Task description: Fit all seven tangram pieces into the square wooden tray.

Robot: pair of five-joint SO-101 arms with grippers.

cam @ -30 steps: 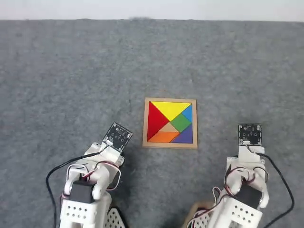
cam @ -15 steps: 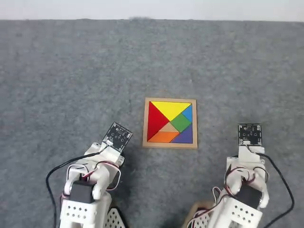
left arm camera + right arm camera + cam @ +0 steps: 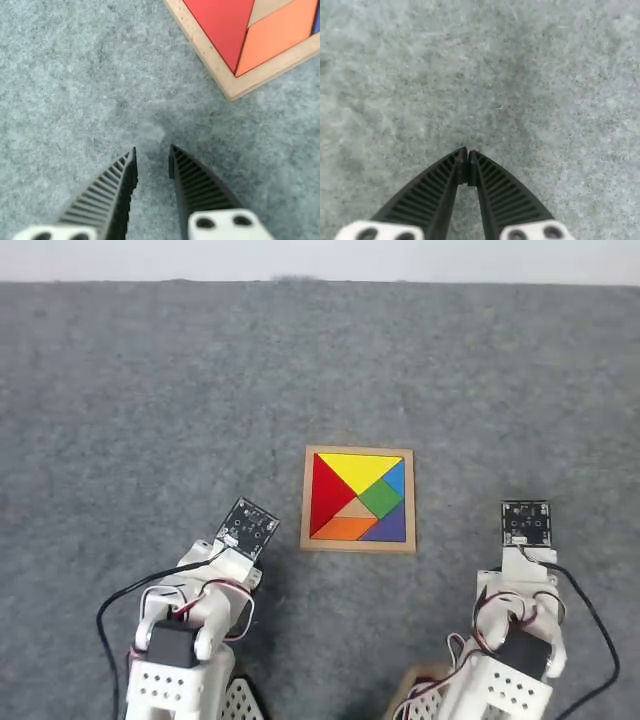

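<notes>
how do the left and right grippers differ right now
The left gripper has its jaws slightly apart; the right gripper has them shut tip to tip. The left gripper sits close to a corner of the wooden tray; the right gripper has grey mat ahead of it. Both hold nothing and hang low over the mat.

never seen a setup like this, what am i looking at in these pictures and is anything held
Two small robot arms work over a grey mat. The high view looks down from above: left arm and right arm at the bottom, a square wooden tray of coloured tangram pieces between and beyond them. The other two pictures come from a camera on each wrist, looking along its black gripper. The left gripper is slightly open near the tray's corner; the right gripper is shut over the mat. Neither holds anything.
</notes>
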